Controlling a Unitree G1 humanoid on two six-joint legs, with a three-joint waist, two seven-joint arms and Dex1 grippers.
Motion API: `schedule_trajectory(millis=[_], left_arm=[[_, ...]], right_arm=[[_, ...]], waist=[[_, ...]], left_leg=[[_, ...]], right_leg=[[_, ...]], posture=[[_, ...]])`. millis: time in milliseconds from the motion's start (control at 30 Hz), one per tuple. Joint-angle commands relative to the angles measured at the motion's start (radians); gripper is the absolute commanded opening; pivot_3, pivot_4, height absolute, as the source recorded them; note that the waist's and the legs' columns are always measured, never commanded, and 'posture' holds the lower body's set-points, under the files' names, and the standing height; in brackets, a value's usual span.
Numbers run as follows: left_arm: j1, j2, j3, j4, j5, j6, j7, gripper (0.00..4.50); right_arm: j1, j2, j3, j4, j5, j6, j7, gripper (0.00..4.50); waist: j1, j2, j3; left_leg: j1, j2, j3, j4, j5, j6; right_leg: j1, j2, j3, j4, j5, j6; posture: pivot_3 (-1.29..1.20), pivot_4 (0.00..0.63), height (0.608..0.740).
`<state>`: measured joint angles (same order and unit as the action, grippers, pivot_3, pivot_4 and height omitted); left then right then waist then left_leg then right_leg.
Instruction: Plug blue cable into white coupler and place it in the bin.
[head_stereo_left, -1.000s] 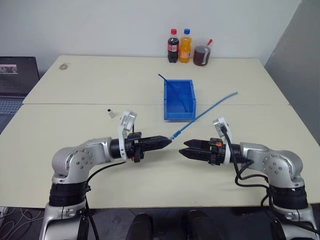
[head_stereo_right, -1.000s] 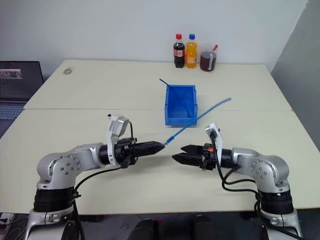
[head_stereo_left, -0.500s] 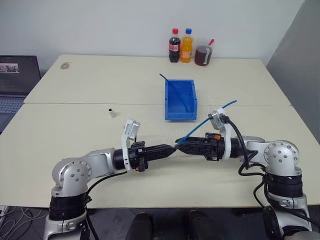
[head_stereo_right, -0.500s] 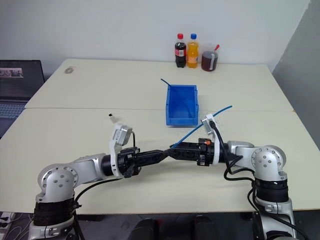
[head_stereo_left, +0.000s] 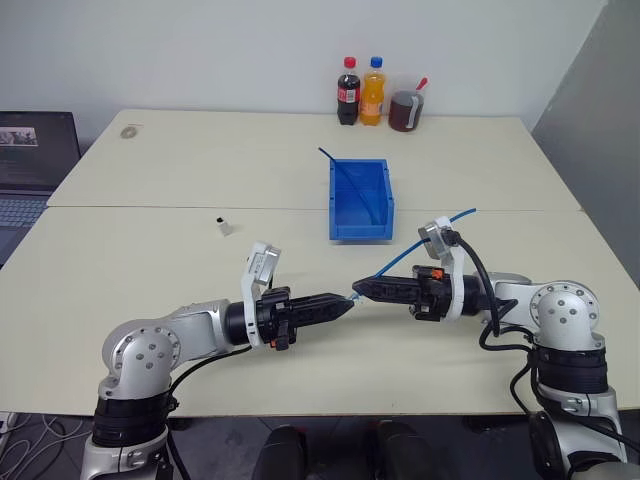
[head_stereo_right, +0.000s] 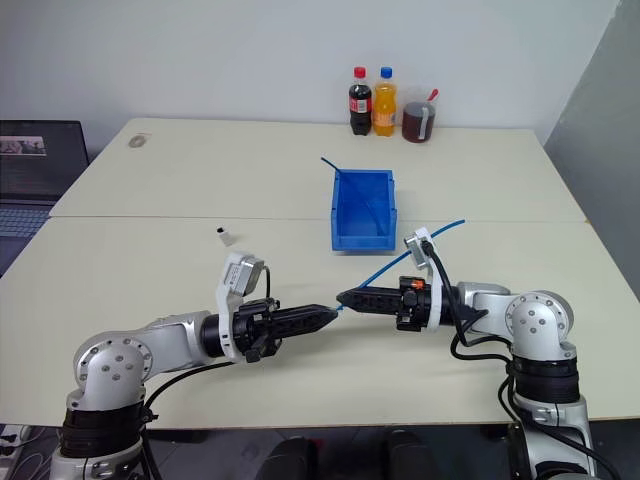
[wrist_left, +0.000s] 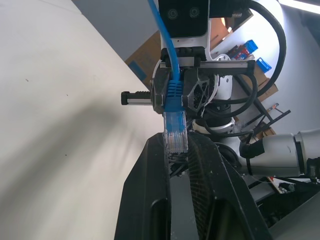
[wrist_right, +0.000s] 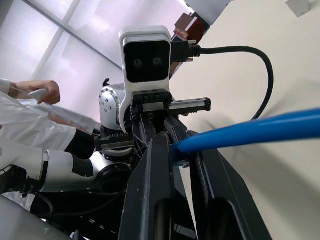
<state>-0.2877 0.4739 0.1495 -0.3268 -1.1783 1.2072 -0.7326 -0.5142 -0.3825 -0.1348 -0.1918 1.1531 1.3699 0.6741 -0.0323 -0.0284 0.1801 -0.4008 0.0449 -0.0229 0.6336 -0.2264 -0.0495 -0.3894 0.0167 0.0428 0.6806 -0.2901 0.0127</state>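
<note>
Above the near edge of the cream table (head_stereo_left: 150, 190), the robot's two grippers meet tip to tip, both level. The left gripper (head_stereo_left: 347, 301) is clamped on the clear plug of the blue cable (head_stereo_left: 412, 248), as the left wrist view shows, while the right gripper (head_stereo_left: 358, 290) is closed around the cable just behind that plug. From there the light-blue cable rises over the right arm, its far end in the air. The white coupler (head_stereo_left: 222, 224) lies alone on the table, well apart from both grippers, on the robot's left. The bin (head_stereo_left: 359, 199) stands farther back, a darker blue cable (head_stereo_left: 345, 176) leaning in it. Two drink bottles (head_stereo_left: 372, 93) and a cup line the far edge; a laptop (head_stereo_left: 35, 165) sits at far left.
</note>
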Motion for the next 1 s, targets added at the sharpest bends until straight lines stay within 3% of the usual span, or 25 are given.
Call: schedule_trajectory(millis=[33,100,267,400,600,733,867,1000], left_arm=[[0.011,0.010,-0.014,-0.038,0.002,-0.037,-0.007,0.20],[0.011,0.010,-0.016,-0.034,-0.002,-0.044,-0.006,0.20],[-0.005,0.027,-0.007,-0.009,-0.005,-0.058,-0.021,1.67],[-0.009,0.064,0.028,0.005,0.014,-0.095,-0.022,2.43],[0.038,0.166,0.040,0.060,0.268,-0.306,-0.013,3.65],[0.071,0.086,0.061,0.068,0.511,-0.459,0.287,4.49],[0.067,-0.002,0.021,0.108,0.765,-0.558,0.564,4.49],[0.034,-0.033,-0.001,0.173,0.854,-0.633,0.591,4.49]], right_arm=[[-0.004,-0.010,-0.008,-0.015,0.035,-0.007,0.010,0.13],[-0.002,-0.011,-0.008,-0.017,0.032,-0.010,0.007,0.13],[0.000,-0.008,-0.011,-0.012,0.015,-0.025,-0.013,0.13],[-0.019,-0.003,-0.024,0.027,-0.015,-0.062,-0.041,0.13],[-0.045,-0.003,-0.040,0.090,-0.086,-0.152,-0.080,0.13],[-0.036,-0.010,-0.040,0.102,-0.117,-0.194,-0.075,0.13],[-0.031,-0.005,-0.027,0.113,-0.140,-0.222,-0.068,0.13],[-0.049,0.012,-0.013,0.128,-0.167,-0.249,-0.069,0.13]], waist=[[0.000,0.000,0.000],[0.000,0.000,0.000],[0.000,0.000,0.000],[0.000,0.000,0.000],[-0.001,0.000,0.000],[0.001,0.000,0.000],[0.003,0.000,0.000],[0.003,0.000,0.000]], left_leg=[[0.000,0.000,0.000,0.000,0.000,0.000],[0.000,0.000,0.000,0.000,0.000,0.000],[0.000,0.000,0.000,0.000,0.000,0.000],[0.000,0.000,0.000,-0.001,0.000,0.000],[0.001,0.000,0.001,-0.003,0.000,0.000],[-0.001,0.001,0.001,-0.004,0.000,0.000],[-0.002,0.001,0.001,-0.004,0.000,0.000],[-0.002,0.000,0.001,-0.004,0.000,0.000]], right_leg=[[0.000,0.000,0.000,0.000,0.000,0.000],[0.000,0.000,0.000,0.000,0.000,0.000],[0.000,0.000,0.000,0.000,0.000,0.000],[0.000,0.000,0.000,0.000,0.000,0.000],[-0.001,0.000,0.001,-0.001,0.000,-0.001],[-0.003,0.000,0.001,-0.002,-0.001,-0.002],[-0.003,-0.001,0.002,-0.002,-0.001,-0.001],[-0.003,-0.002,0.001,-0.001,-0.001,-0.001]], posture=[[0.00,0.150,0.740],[0.00,0.150,0.740],[0.00,0.150,0.740],[0.00,0.150,0.740],[0.00,0.150,0.740],[0.00,0.150,0.740],[0.00,0.150,0.740],[0.00,0.150,0.740]])
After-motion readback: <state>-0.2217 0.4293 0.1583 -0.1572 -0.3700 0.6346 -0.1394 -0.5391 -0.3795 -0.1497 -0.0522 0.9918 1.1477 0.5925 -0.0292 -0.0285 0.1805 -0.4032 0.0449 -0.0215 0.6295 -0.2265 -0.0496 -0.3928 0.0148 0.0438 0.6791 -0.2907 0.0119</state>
